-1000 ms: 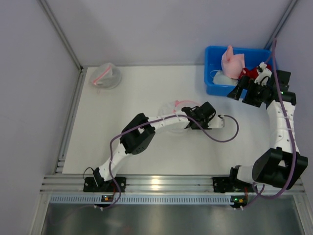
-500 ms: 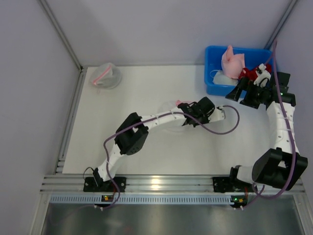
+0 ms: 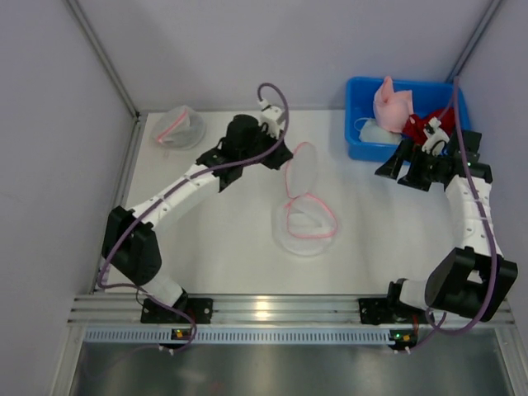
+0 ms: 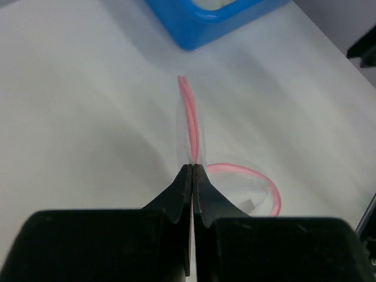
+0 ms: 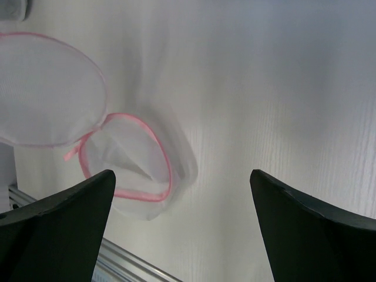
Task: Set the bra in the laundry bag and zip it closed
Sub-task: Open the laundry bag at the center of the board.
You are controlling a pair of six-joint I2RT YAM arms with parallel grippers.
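Observation:
The white mesh laundry bag (image 3: 306,224) with a pink zip rim lies open mid-table. Its round lid (image 3: 299,169) stands lifted on the far side. My left gripper (image 3: 280,157) is shut on the lid's pink edge (image 4: 191,117), jaws pressed together on it (image 4: 193,167). The bag's mouth shows to the right behind the jaws (image 4: 258,176). The pink bra (image 3: 392,103) lies in the blue bin (image 3: 355,124) at the far right. My right gripper (image 3: 389,165) is open and empty beside the bin; its view looks down on the bag (image 5: 135,164) and lid (image 5: 47,88).
A second mesh bag (image 3: 177,128) sits at the far left corner. A red item (image 3: 421,124) and a pale one lie in the bin beside the bra. The metal rail (image 3: 264,309) runs along the near edge.
My left arm swung from over the bag back and to the left, pulling the lid up and open. The right gripper shifted slightly left and down.

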